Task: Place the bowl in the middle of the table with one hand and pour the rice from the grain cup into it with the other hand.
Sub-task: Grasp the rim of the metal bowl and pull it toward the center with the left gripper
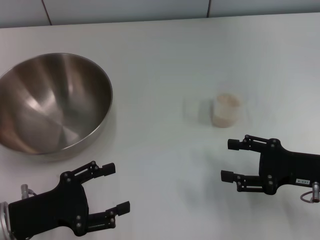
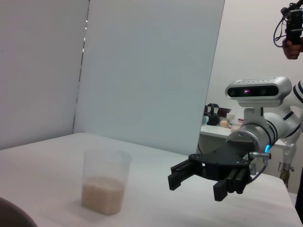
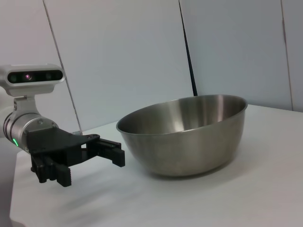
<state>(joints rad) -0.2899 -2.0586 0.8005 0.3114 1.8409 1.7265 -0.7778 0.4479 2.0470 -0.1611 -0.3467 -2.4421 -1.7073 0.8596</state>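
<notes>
The left gripper [image 1: 116, 187] hangs low at the near left of the white table [image 1: 160, 55], its two black fingers spread apart with nothing between them. The stainless-steel mixing bowl [image 1: 50, 102] sits just beyond it and slightly to its left, upright on its small base, apart from the fingertips. The bowl stands at the table's left side, not in the middle.

The right gripper [image 1: 230, 160] is at the near right, also spread open and holding nothing. Its fingers point toward the left. The grain cup [image 1: 226, 111] stands upright just beyond these fingertips, clear of them.

In the head view the cup is faint, a pale translucent shape with the rice [image 1: 227, 101] showing as a creamy patch in its lower part. The left wrist view gives it from the side: the clear tapered cup [image 2: 106, 182] is filled with rice [image 2: 103, 194] only in its lower part, and the right gripper [image 2: 199, 182] hovers above the tabletop beside it, not touching it. A sliver of the bowl's rim [image 2: 14, 215] shows at that picture's corner.

The right wrist view shows what the head view cannot: the bowl's outer wall [image 3: 189, 142] in profile, resting level on the table, with the left gripper [image 3: 94, 158] just beside it, fingers open and raised off the surface.
</notes>
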